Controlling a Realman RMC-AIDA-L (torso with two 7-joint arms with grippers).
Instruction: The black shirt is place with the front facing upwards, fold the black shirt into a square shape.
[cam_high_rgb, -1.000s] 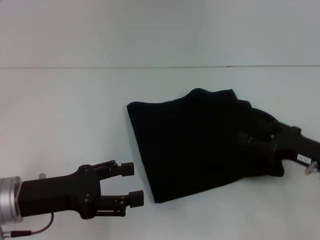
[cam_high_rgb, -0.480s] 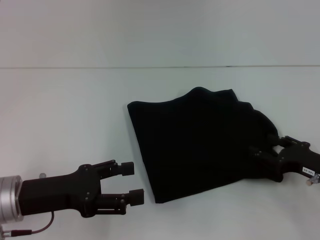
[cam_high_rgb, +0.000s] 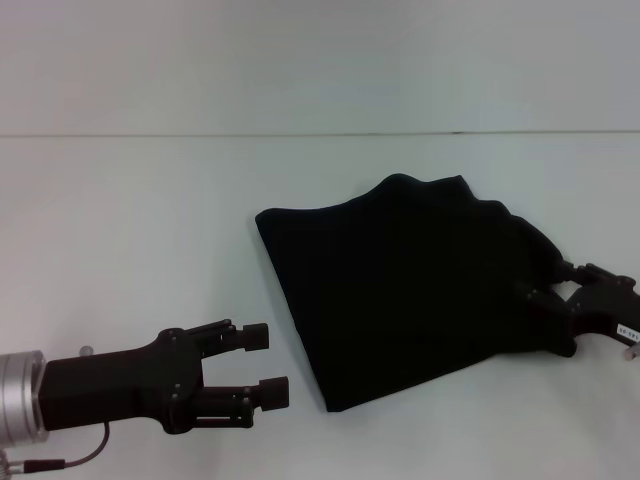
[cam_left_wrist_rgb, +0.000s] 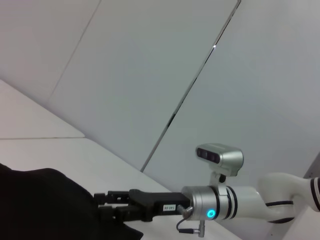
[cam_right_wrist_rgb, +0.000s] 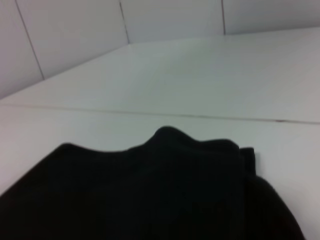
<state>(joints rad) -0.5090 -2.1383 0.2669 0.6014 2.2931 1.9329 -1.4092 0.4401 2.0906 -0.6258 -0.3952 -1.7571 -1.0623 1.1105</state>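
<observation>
the black shirt (cam_high_rgb: 410, 285) lies folded into a rough, lopsided four-sided bundle on the white counter (cam_high_rgb: 150, 230), right of centre in the head view. its near edge runs slanted and its far edge bulges in soft humps, so it is not a neat square. no lettering shows on the cloth that faces up.

the right gripper (cam_high_rgb: 560, 293) sits low at the shirt's right corner, its jaws wide open, with the fingertips touching or just at the cloth's edge; they pinch no fabric. in the left wrist view the same right gripper (cam_left_wrist_rgb: 102, 206) reaches in level to the edge of the black cloth (cam_left_wrist_rgb: 45, 205). the right wrist view shows only the humped shirt (cam_right_wrist_rgb: 150, 195) close up, against the counter.

the left gripper (cam_high_rgb: 268, 366) hovers off the shirt's near left side, close to its lower corner but apart from it, jaws open and holding nothing.
</observation>
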